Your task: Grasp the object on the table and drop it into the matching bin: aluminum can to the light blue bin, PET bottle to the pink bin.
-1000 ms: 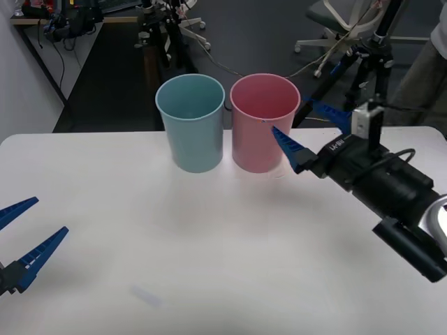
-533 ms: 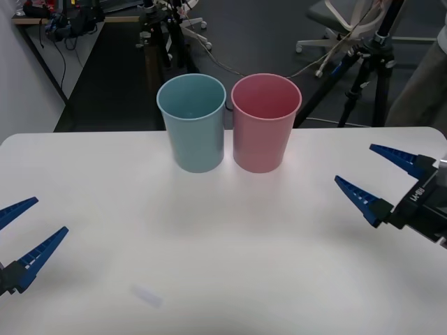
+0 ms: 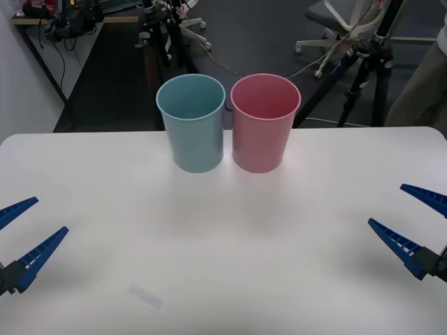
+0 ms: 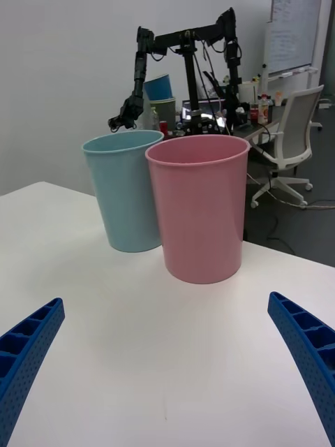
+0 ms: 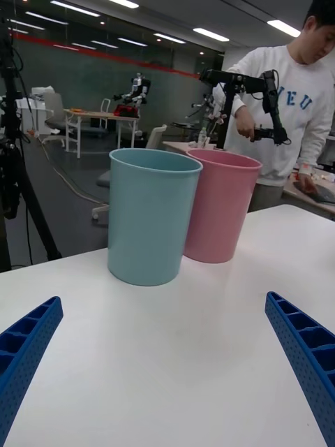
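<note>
The light blue bin (image 3: 191, 122) and the pink bin (image 3: 265, 121) stand upright, side by side with a small gap between them, at upper centre on the white table (image 3: 223, 258); no can lies on it. The left gripper (image 3: 19, 237) hangs at the lower left edge and the right gripper (image 3: 418, 222) at the lower right edge, both with fingers spread and holding nothing.

A black tripod (image 3: 363, 70) stands on the dark floor (image 3: 258, 35) at about two o'clock in the front view, with a white office chair (image 3: 342, 21) behind it near one o'clock. At eleven o'clock, a desk (image 3: 42, 24) holds dark gear beside a stand trailing cables (image 3: 164, 35).
</note>
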